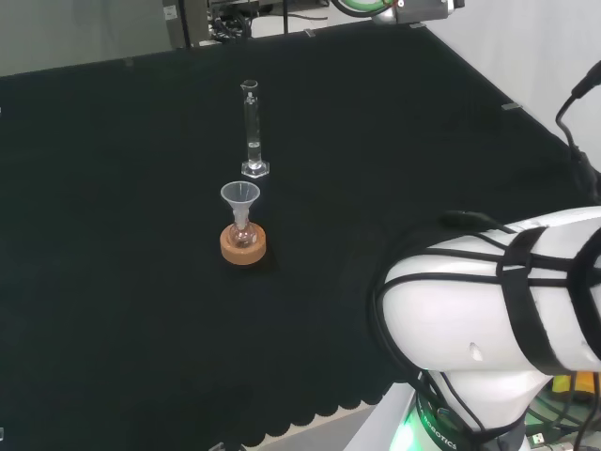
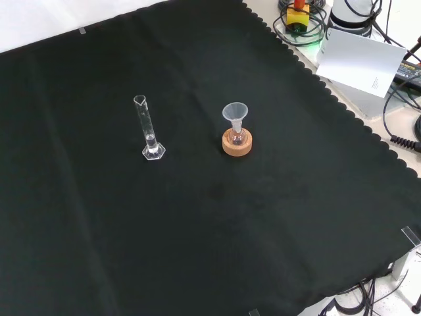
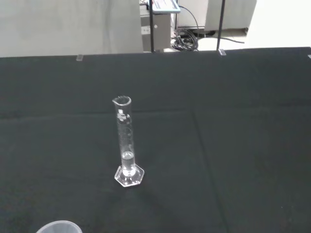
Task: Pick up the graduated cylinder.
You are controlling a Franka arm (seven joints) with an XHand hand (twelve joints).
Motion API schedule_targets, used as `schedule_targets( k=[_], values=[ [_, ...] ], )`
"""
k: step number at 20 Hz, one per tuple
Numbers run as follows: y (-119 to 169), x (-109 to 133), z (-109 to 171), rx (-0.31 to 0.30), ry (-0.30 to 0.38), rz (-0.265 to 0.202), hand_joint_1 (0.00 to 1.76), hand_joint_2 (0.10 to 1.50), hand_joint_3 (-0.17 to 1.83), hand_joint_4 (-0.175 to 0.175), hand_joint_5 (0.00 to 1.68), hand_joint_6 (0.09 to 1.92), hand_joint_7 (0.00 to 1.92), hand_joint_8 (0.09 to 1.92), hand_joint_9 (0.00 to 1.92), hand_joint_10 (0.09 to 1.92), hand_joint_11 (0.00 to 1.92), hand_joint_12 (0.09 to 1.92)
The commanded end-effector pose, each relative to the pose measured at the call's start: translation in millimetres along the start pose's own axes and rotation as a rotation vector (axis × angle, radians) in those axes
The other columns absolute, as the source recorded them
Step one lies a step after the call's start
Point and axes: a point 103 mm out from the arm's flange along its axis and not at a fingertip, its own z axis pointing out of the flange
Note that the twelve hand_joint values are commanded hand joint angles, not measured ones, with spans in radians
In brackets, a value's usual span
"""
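Note:
A tall clear graduated cylinder [image 1: 251,132] stands upright on its hexagonal foot on the black cloth, seen in the front view as the cylinder [image 2: 148,130] left of centre. In the wrist view the cylinder [image 3: 126,145] stands some way off, with a little clear liquid at its bottom. Nothing touches it.
A small flask with a clear funnel [image 1: 240,203] in its neck sits on a cork ring [image 1: 243,247], just nearer than the cylinder in the head view and to its right in the front view, flask [image 2: 236,128]. The arm's white link [image 1: 498,301] rises at the head view's right. Cables and a white card [image 2: 360,60] lie beyond the cloth's scalloped edge.

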Motion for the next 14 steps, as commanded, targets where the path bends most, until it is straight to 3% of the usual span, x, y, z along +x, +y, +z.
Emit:
schedule_targets(
  k=[1, 12, 14],
  values=[
    [46, -25, 49, 0.069, 0.008, 0.042, 0.12, 1.35, 0.01, -0.027, 0.17, 0.09, 0.0, 0.29, 0.38, 0.09, 0.01, 1.39],
    [168, -40, 134, 0.098, 0.1, -0.019, 0.25, 1.29, -0.02, -0.033, 0.17, 0.09, 0.0, 0.37, 0.39, 0.09, 0.01, 1.39],
    [186, -37, 150, 0.108, 0.109, -0.043, 0.29, 1.27, -0.04, -0.035, 0.17, 0.09, 0.0, 0.42, 0.33, 0.27, 0.02, 1.39]
  ],
)
